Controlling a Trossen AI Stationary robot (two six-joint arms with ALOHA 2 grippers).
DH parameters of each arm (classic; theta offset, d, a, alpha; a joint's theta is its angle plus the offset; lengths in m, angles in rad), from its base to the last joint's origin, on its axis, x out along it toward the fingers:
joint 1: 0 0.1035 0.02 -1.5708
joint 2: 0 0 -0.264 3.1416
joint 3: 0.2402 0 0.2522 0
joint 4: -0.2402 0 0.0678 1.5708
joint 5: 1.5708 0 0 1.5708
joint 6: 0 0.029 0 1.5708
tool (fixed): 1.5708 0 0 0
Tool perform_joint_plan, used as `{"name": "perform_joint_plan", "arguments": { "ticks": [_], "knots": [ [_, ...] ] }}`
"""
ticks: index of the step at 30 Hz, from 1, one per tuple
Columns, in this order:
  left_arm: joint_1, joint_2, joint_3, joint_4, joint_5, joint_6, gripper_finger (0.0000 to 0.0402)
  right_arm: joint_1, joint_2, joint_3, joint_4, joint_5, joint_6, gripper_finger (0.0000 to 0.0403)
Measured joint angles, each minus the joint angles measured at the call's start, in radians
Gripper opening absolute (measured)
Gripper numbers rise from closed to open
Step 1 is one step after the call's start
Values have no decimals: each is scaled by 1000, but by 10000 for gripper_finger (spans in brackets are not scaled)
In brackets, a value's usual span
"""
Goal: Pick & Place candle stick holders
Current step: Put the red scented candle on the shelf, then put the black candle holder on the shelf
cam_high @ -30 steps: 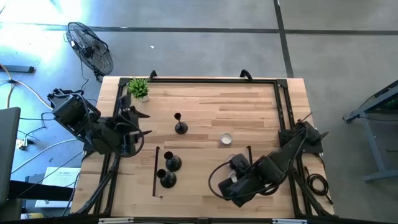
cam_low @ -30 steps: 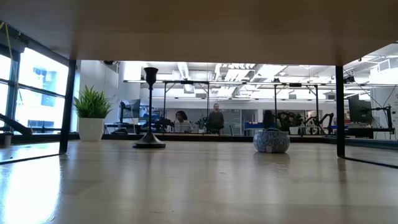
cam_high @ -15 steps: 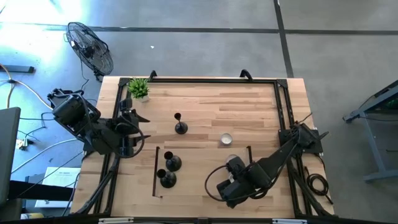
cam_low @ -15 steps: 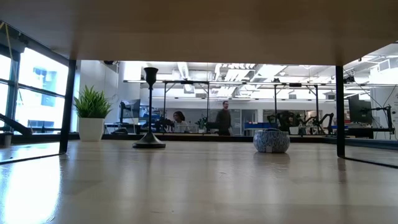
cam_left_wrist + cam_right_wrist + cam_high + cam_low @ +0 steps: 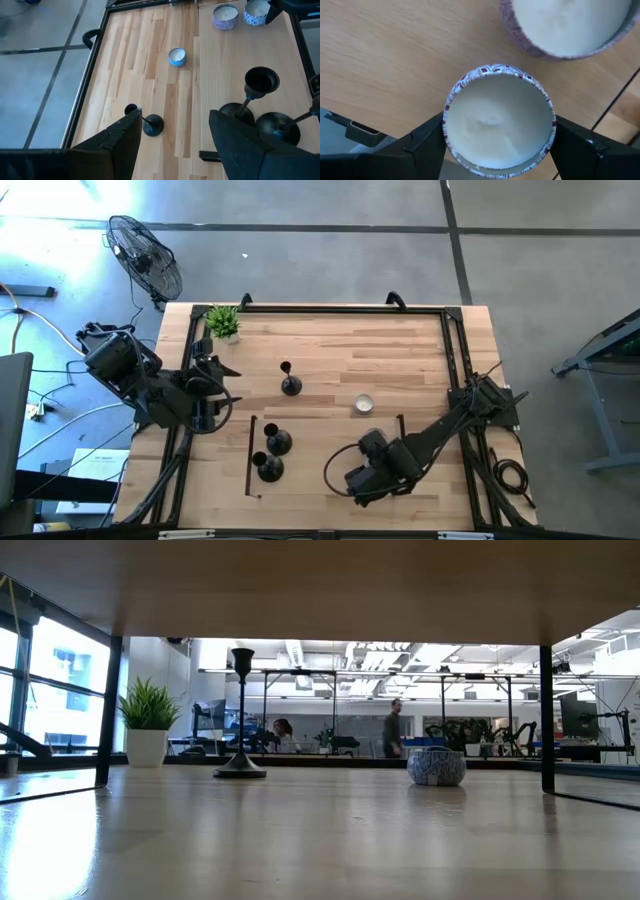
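I see my right pincer [image 5: 497, 150] low over the near part of the surface [image 5: 420, 340], its fingers holding a small patterned candle tin [image 5: 498, 120] between them; a second, larger tin [image 5: 567, 22] sits just beyond that one. Left of the candle tin, two candle stick holders [image 5: 273, 454] stand touching each other beside a thin dark bar. Farther back from the tin, a third candle stick holder [image 5: 289, 380] stands upright and alone, with another small tin [image 5: 364, 404] to its right. My left pincer [image 5: 175, 145] waits at the left edge, fingers spread and holding nothing, facing the lone holder. In the far left corner stands a green potted plant [image 5: 223, 322]. Beyond the surface a person [image 5: 395, 728] is, I think, walking.
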State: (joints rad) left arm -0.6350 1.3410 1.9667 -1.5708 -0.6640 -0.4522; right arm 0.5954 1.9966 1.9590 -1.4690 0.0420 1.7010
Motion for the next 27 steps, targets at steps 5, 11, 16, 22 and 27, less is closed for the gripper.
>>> {"name": "perform_joint_plan", "arguments": {
  "ticks": [5,11,16,22,27],
  "knots": [
    [0,0,0,0,0,3,227,-2,-1,-5,6,-15,0,289],
    [0,0,0,0,0,3,227,-2,-1,-6,4,-24,0,377],
    [0,0,0,0,0,3,227,-2,-1,-6,4,-23,0,388],
    [0,0,0,0,0,2,227,-2,-5,0,-1,2,-2,385],
    [0,4,0,0,0,2,227,-10,-30,21,-7,-3,0,388]
  ]
}}
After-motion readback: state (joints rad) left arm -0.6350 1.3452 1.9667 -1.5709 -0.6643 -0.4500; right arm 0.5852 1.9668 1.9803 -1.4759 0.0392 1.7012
